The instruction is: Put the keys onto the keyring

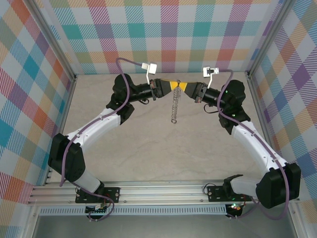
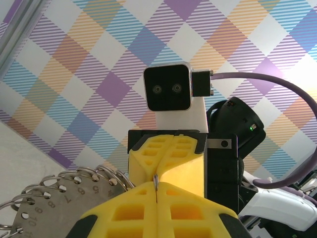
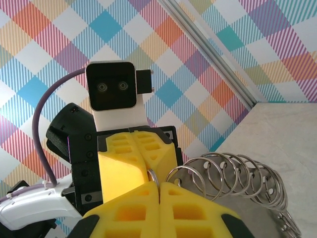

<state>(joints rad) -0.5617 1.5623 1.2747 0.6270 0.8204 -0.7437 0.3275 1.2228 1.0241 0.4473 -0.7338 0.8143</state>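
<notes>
The left gripper [image 1: 172, 87] and the right gripper [image 1: 182, 87] meet tip to tip, each with its jaws clenched on the same thin silver ring at the top of the keyring [image 1: 174, 108]. The rest of the keyring, a string of silver rings, hangs just below the left gripper's tip. In the left wrist view those rings fan out beside its yellow fingers [image 2: 124, 215], over a numbered metal tag [image 2: 42, 210].
</notes>
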